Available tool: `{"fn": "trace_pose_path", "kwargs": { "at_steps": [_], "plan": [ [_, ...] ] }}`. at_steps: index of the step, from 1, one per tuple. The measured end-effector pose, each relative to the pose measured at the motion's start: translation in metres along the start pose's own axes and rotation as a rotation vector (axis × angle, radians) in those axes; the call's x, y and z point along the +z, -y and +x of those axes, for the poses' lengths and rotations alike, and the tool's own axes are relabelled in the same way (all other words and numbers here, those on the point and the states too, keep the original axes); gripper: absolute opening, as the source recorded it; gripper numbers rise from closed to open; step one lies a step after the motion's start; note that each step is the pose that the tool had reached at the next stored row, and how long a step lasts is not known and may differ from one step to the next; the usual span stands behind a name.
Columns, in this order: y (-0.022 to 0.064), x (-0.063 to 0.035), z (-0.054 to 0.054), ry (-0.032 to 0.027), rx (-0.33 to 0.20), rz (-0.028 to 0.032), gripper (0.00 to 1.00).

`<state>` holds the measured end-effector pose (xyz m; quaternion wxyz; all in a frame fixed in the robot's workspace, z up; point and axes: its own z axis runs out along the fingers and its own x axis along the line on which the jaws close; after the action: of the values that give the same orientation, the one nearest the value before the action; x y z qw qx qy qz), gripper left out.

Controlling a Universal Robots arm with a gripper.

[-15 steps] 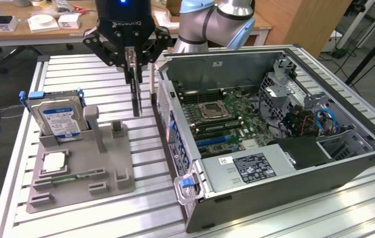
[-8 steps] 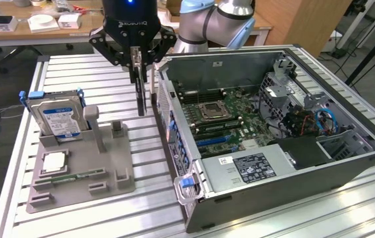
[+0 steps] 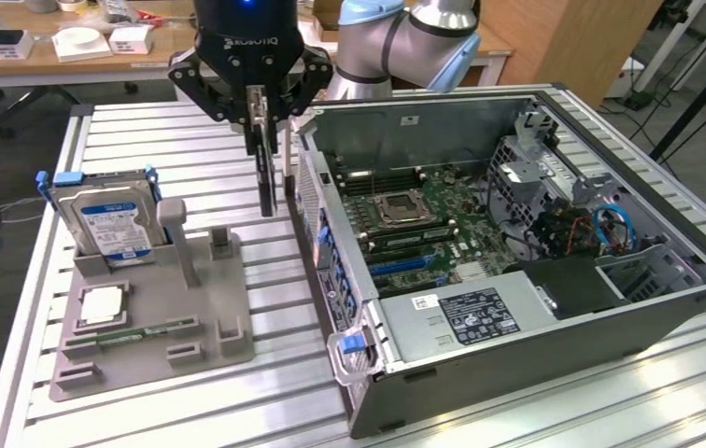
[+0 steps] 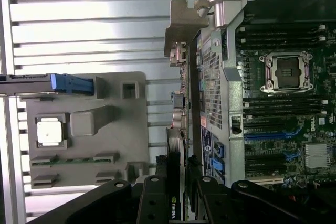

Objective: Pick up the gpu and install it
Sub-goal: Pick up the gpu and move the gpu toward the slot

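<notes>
**Operator:** Report the gripper state.

**Technician:** The gripper is clamped on the gpu. The fingers stand narrow, one against each face of the card, and grip its upper edge.

**Operator:** Card orientation?

**Technician:** Upright. In the exterior view it shows edge-on as a dark slab hanging straight down from the fingers. Its silver bracket is at the card's far end, away from the fingers. In the wrist view the card extends away from the fingers in a thin line.

**Operator:** Card location?

**Technician:** Above the table, between the grey fixture and the case's outer wall. It is just beside that wall, outside the case, and apart from the fixture.

**Operator:** Other components?

**Technician:** The hard drive stands upright in the fixture. The processor and the memory stick lie in recesses on the fixture. The motherboard is exposed inside the open case.
</notes>
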<state>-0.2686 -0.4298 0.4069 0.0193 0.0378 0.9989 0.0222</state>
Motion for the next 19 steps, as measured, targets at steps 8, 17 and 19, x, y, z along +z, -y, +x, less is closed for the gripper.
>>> {"fn": "trace_pose_path", "kwargs": {
  "at_steps": [8,17,19],
  "plan": [
    [-0.0014,-0.0067,-0.002,0.0000,0.000,0.0000,0.26],
    [-0.0035,-0.0060,-0.019,-0.0001,-0.001,0.0001,0.26],
    [-0.0039,-0.0059,-0.024,-0.0002,-0.001,0.0001,0.26]
  ]
}}
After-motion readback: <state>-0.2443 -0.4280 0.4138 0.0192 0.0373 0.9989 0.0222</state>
